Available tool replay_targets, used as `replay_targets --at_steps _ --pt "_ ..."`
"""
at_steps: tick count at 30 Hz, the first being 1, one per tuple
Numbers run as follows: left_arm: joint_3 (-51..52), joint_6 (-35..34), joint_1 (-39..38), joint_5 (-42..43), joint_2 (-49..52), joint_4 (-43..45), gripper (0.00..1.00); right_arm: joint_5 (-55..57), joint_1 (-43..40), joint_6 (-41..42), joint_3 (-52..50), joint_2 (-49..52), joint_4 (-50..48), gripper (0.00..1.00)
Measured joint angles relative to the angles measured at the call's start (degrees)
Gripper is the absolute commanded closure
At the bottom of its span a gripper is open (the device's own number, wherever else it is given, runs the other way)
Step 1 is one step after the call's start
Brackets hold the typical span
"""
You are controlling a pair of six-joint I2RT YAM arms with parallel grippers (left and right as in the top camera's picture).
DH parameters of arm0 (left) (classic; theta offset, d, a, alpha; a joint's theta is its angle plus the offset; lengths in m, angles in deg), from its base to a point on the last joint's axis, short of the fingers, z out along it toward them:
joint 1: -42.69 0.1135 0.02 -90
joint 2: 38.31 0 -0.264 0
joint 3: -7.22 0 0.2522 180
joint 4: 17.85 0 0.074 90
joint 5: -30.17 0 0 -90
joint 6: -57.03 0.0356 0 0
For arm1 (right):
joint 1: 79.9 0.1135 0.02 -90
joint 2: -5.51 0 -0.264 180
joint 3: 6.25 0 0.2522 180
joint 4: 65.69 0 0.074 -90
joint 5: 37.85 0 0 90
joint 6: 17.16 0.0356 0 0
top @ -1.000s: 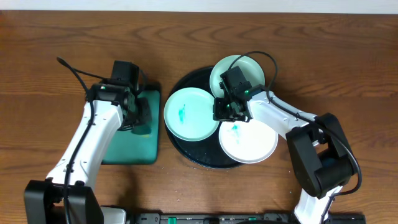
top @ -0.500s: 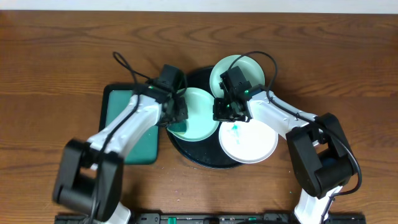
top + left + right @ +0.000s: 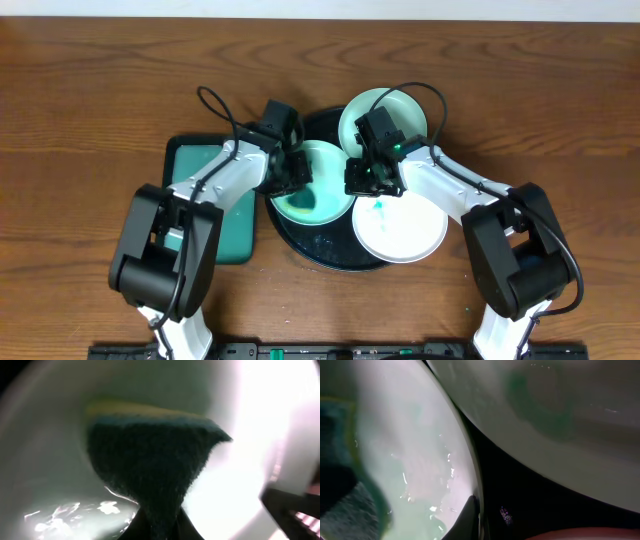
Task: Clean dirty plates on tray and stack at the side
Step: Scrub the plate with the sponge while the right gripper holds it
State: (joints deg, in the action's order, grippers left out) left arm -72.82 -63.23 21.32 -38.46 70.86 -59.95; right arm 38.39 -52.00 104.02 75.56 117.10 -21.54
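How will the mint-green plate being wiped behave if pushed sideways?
The plate looks thin and light, so the sponge would probably slide it on the black tray. Its glossy, wet-looking surface is likely slippery; the right gripper at its rim probably steadies it.

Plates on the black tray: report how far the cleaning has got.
Done: nothing is stacked beside the black tray. In hand: the left gripper holds a sponge on the left mint plate, with the right gripper at its rim. Left: the white plate shows a teal smear; the rear mint plate and all stacking wait.
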Motion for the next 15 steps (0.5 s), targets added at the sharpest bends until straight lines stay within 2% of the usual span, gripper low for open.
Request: replay_targets --at_steps 15 --pt "0.04 -4.09 -4.79 7.67 2.1 7.91 0.93 0.07 0.0 0.0 0.0 0.0 0.07 0.99"
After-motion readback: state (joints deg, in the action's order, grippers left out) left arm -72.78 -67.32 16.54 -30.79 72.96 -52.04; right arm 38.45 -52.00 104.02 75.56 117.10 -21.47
